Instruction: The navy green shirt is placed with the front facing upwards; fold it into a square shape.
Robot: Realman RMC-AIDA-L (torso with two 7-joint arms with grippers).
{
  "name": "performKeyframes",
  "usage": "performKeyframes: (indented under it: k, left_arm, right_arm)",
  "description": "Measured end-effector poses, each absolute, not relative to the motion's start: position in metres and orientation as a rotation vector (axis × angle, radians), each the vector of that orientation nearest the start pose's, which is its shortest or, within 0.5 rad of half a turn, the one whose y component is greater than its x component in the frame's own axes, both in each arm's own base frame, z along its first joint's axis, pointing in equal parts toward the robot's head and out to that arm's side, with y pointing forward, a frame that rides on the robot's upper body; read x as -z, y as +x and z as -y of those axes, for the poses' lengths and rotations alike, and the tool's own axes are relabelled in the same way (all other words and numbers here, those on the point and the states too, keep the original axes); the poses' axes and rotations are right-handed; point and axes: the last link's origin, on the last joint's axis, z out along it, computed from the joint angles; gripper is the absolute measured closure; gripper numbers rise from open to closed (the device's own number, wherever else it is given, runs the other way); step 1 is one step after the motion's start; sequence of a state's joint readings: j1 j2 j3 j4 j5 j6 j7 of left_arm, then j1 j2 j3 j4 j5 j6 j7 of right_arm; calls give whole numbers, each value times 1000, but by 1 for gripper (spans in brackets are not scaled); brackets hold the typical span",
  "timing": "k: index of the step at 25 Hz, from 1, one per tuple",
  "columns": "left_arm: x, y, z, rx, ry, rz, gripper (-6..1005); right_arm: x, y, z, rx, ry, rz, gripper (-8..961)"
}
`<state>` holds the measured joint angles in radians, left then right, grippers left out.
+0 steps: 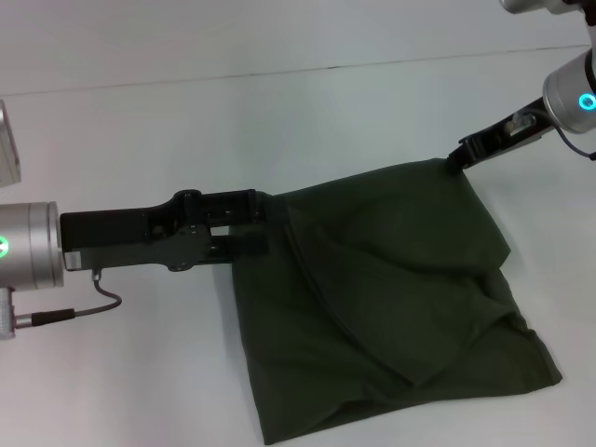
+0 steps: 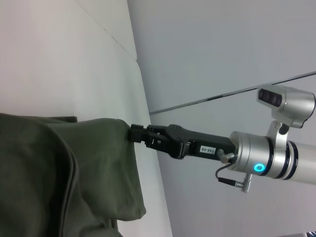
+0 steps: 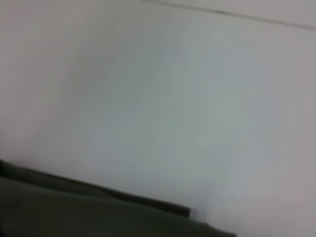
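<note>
The navy green shirt (image 1: 391, 298) lies bunched and partly doubled over on the white table, plain green side up, with no print showing. My left gripper (image 1: 265, 222) reaches in from the left and is open over the shirt's upper left corner. My right gripper (image 1: 454, 160) is shut on the upper right corner. The left wrist view shows the right gripper (image 2: 133, 133) pinching a corner of the shirt (image 2: 49, 168), which lies on the table. A strip of the shirt (image 3: 74, 212) crosses the right wrist view, and that arm's own fingers are hidden there.
The white table (image 1: 279, 121) stretches behind and to the left of the shirt. A pale box-like object (image 1: 7, 140) sits at the far left edge. The shirt's lower hem reaches close to the table's near edge.
</note>
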<state>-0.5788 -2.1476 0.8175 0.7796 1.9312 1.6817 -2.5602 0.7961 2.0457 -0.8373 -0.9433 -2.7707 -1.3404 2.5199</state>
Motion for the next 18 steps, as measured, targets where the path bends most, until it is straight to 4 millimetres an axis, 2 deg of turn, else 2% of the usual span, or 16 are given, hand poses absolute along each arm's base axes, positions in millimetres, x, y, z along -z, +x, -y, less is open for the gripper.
performKeyframes:
  k: [6, 10, 15, 18]
  left_arm:
    - [18, -198, -325, 846, -2497, 2115, 258]
    - [19, -198, -322, 801, -2514, 2140, 259]
    - [31, -199, -307, 635, -2561, 2229, 259]
    - [41, -199, -301, 539, -2583, 2258, 260]
  right_arm:
    - [-61, 234, -423, 194, -2227, -1296, 758]
    - [-75, 218, -416, 126, -2328, -1332, 704]
    - [-78, 207, -410, 35, -2414, -1363, 695]
    - [-75, 206, -408, 37, -2432, -1354, 640]
